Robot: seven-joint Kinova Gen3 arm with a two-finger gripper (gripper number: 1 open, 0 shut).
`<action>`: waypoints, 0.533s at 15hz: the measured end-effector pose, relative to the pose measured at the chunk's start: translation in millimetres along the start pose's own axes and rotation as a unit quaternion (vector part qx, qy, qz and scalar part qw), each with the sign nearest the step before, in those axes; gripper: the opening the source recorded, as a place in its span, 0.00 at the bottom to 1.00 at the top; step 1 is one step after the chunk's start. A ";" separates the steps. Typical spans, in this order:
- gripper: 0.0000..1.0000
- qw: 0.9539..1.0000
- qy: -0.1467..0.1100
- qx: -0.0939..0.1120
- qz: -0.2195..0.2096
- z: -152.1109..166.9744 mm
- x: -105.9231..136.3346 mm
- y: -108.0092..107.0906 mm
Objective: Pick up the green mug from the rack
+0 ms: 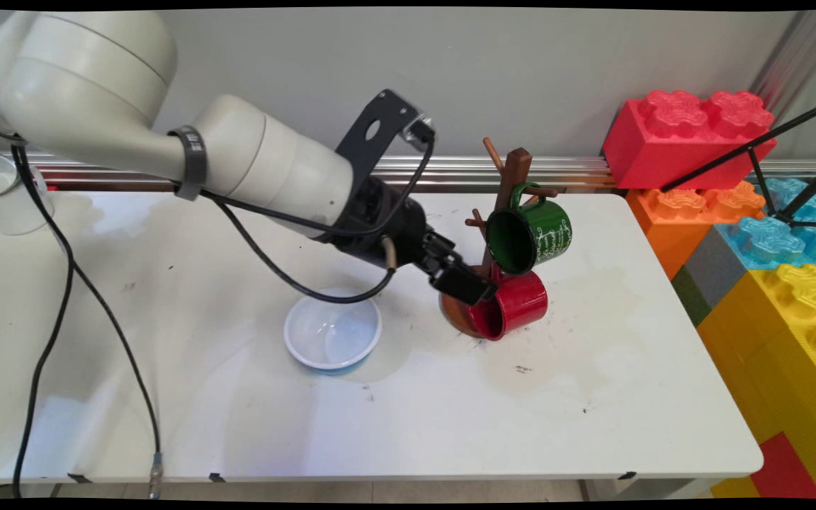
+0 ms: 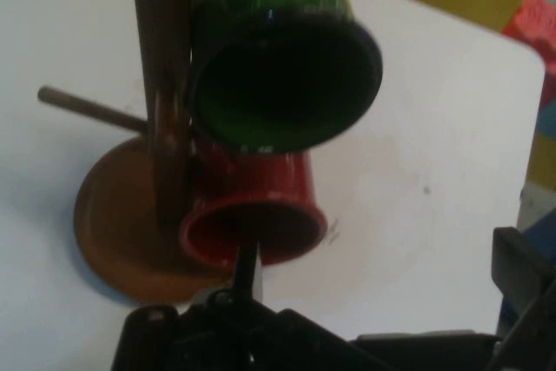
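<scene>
A wooden mug tree [image 1: 514, 184] stands on its round base [image 2: 113, 232] at the table's middle right. A green mug [image 1: 532, 237] hangs from an upper peg, its mouth turned toward me [image 2: 282, 84]. Below it a red mug [image 1: 518, 301] hangs from a lower peg over the base, mouth toward the hand [image 2: 252, 228]. My gripper [image 1: 482, 292] is open above the red mug, still short of it. In the hand view my gripper [image 2: 382, 258] has one thin finger [image 2: 246, 268] in front of the red mug's mouth and the other finger [image 2: 521, 271] far off to the right, over bare table.
A white bowl [image 1: 332, 331] with a blue outside sits left of the mug tree, under the arm's cable. A pale cup [image 1: 4, 195] stands at the table's far left. Big red, orange, blue and yellow toy bricks [image 1: 769, 234] and black tripod legs [image 1: 783, 134] border the right side.
</scene>
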 end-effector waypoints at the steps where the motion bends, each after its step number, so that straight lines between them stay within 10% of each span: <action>1: 1.00 1.000 0.008 0.000 -0.007 2.0 1.4 1.7; 8: 1.00 0.997 0.050 -0.002 -0.056 16.5 5.0 10.0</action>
